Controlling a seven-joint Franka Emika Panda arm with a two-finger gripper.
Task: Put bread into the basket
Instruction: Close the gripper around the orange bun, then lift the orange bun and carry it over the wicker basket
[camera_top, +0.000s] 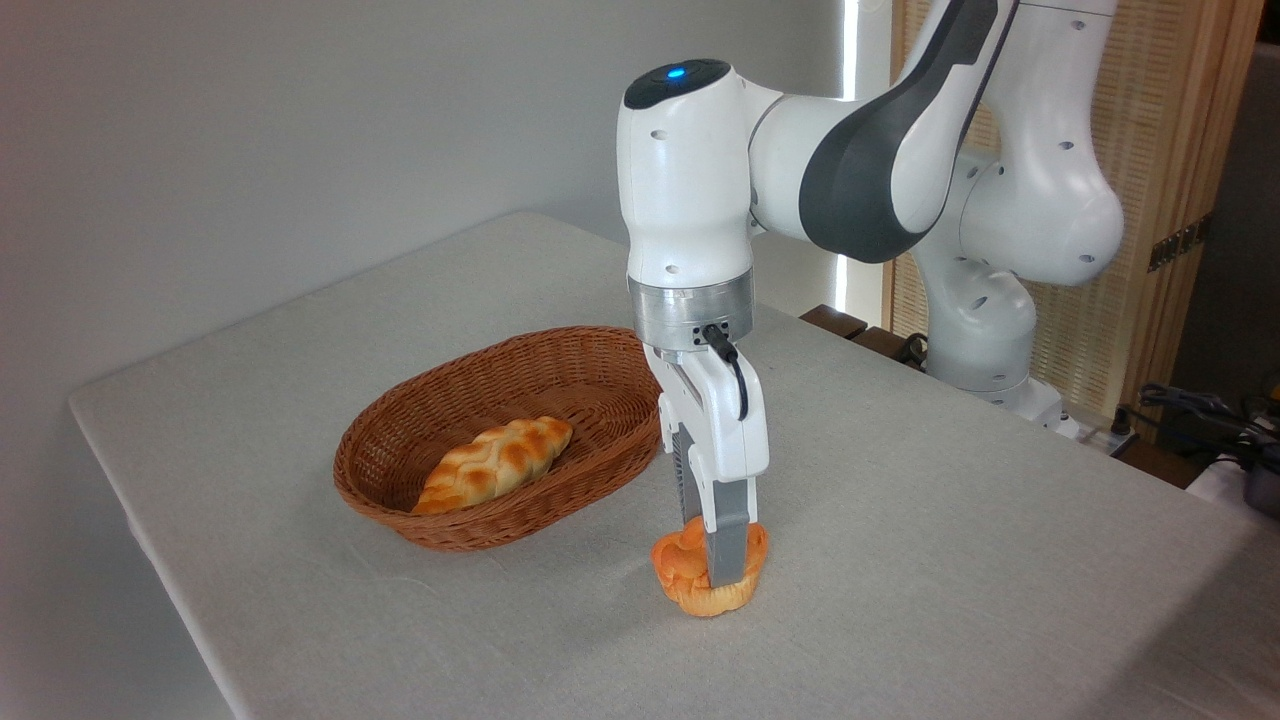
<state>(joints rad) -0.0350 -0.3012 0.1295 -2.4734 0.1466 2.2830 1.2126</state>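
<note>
The bread (683, 574), a small round orange-golden bun with ridged sides, rests on the white tablecloth just to the right of the basket. My gripper (716, 545) points straight down over it with its fingers closed on the bun. The near grey finger (728, 535) presses into the bun's front and the far finger is mostly hidden behind it. The basket (400, 505), oval brown wicker, stands left of the gripper and a little further back, with its near rim a short way from the bun.
A longer, paler braided loaf (497, 462) lies inside the basket towards its left front. The table edge (150, 560) runs along the left. The arm's base (985, 370), cables and a wooden screen stand at the back right.
</note>
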